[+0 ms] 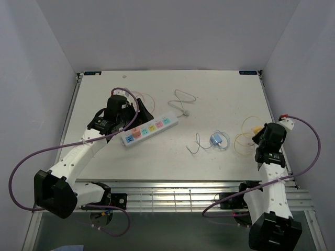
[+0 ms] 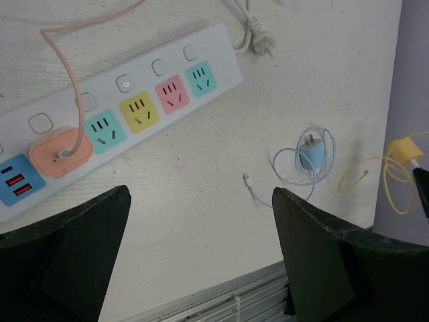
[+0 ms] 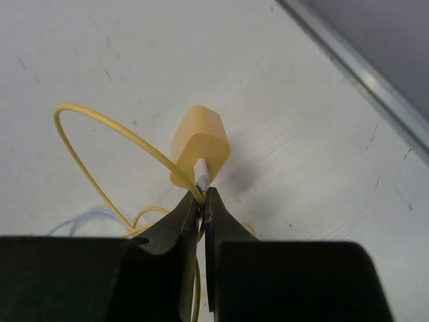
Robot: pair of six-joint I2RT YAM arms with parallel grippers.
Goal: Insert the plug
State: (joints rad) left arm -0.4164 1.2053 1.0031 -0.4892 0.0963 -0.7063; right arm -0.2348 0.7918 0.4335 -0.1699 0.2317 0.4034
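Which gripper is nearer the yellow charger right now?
Right. The right gripper is shut on the yellow cable just where it enters the yellow charger; the left gripper hangs open over the power strip, far off to the side.

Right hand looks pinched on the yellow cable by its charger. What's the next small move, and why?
Probably move the right hand slightly toward the power strip: it is shut on the yellow cable right at the yellow charger, which hangs in the air far from the power strip it must reach.
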